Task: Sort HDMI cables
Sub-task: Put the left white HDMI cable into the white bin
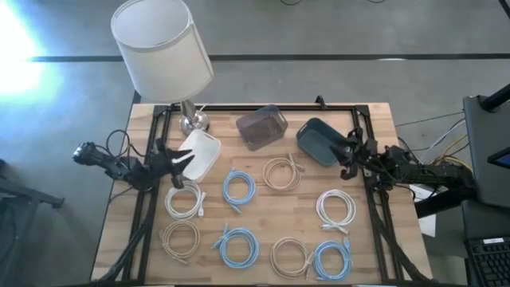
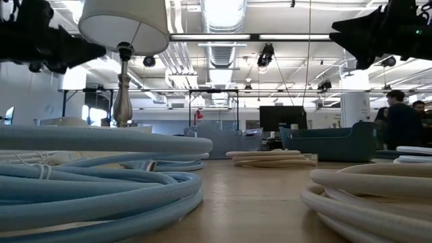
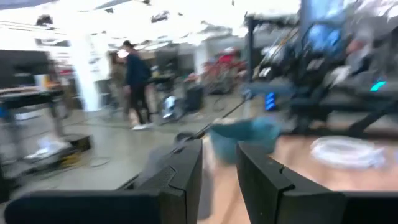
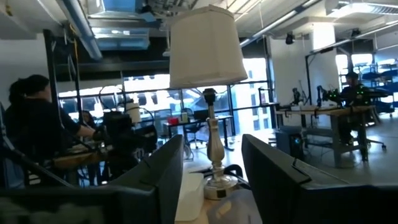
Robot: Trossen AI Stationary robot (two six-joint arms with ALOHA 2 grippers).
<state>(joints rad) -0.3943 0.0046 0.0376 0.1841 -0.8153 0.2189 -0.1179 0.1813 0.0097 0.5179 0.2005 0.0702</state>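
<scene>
left gripper (image 1: 182,162) jaws apart, empty, right gripper (image 1: 347,156) likewise

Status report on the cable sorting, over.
Left gripper open, empty, over white bin. Right gripper open, empty, by dark blue bin. Coiled cables on table, unsorted. Lamp at rear.

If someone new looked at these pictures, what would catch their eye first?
Probably the tall lamp with its white shade at the table's far left edge. Next, the coiled HDMI cables in white, light blue and tan spread over the wooden table, below three bins. The left gripper and right gripper hang open over the table's sides.
</scene>
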